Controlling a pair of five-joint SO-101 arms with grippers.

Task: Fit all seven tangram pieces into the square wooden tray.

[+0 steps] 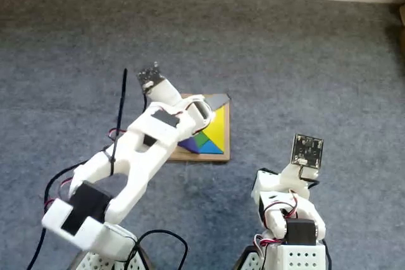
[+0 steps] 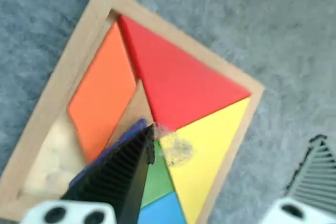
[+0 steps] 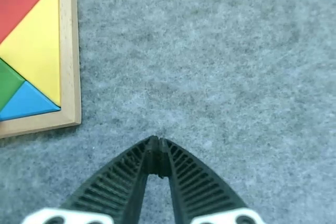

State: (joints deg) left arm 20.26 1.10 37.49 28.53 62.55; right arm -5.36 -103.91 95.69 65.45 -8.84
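The square wooden tray [image 2: 58, 93] lies on grey carpet and holds a red triangle [image 2: 178, 82], an orange parallelogram [image 2: 102, 93], a yellow triangle [image 2: 210, 150], a green piece [image 2: 160, 182] and a light blue triangle [image 2: 163, 211]. A dark blue piece [image 2: 128, 132] lies beside the orange one, mostly hidden under one finger. My left gripper [image 2: 233, 135] hangs open just above the tray [image 1: 224, 155], holding nothing. My right gripper [image 3: 157, 141] is shut and empty over bare carpet, to the right of the tray's corner [image 3: 68, 51].
Part of the tray's floor [image 2: 47, 161] by the orange piece is bare wood. Grey carpet [image 1: 304, 61] surrounds the tray on every side. The right arm [image 1: 288, 210] sits folded back near the front edge.
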